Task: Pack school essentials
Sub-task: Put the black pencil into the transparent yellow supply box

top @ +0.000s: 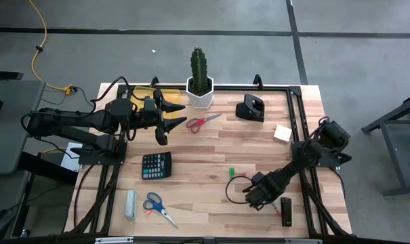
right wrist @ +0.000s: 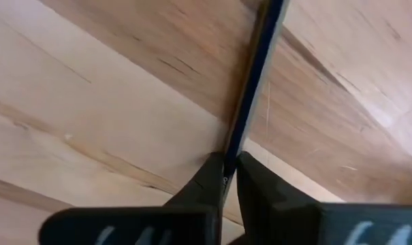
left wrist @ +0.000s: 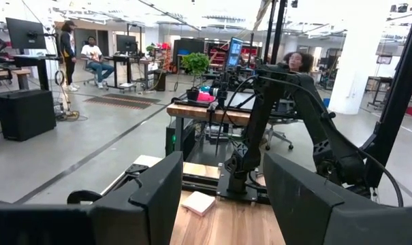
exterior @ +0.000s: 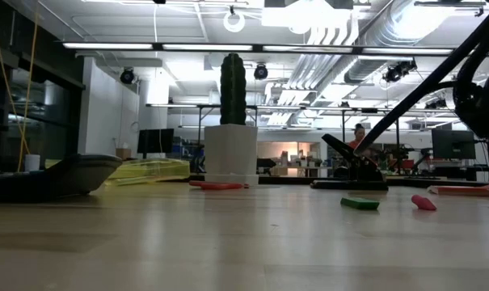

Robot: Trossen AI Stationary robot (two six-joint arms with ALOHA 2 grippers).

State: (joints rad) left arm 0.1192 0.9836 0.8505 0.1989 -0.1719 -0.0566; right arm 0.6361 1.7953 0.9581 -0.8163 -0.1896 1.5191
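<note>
Pale wooden table (top: 205, 152) of long planks, fine grain, matte, framed by a black metal rail. Grey concrete floor around it, crossed by dark tape lines. Beyond: open workshop with exposed ducts, strip lights, monitors, desks, and people sitting and standing well back.

At the far edge, white faceted cactus pot (top: 200, 95) holding a ribbed green column. Just beside the pot, on its near side: red-handled scissors (top: 202, 122), flat on the wood, steel blades closed. Left of the pot, raised above the table: left gripper (top: 165, 116), its broad dark fingers (left wrist: 158, 197) partly open, nothing between them. Right of the pot: small white block (top: 282, 133), square and flat. Well nearer than the pot: black calculator (top: 156, 165), small green piece (top: 231, 173), then blue-handled scissors (top: 157, 207) beside a rounded pale grey bar (top: 131, 205).

Farthest from the pot, at the near right: right gripper (right wrist: 227, 163), pressed down to the wood, fingers pinched tight on a thin dark stick (right wrist: 257, 75), straight and glossy, possibly a pencil.
</note>
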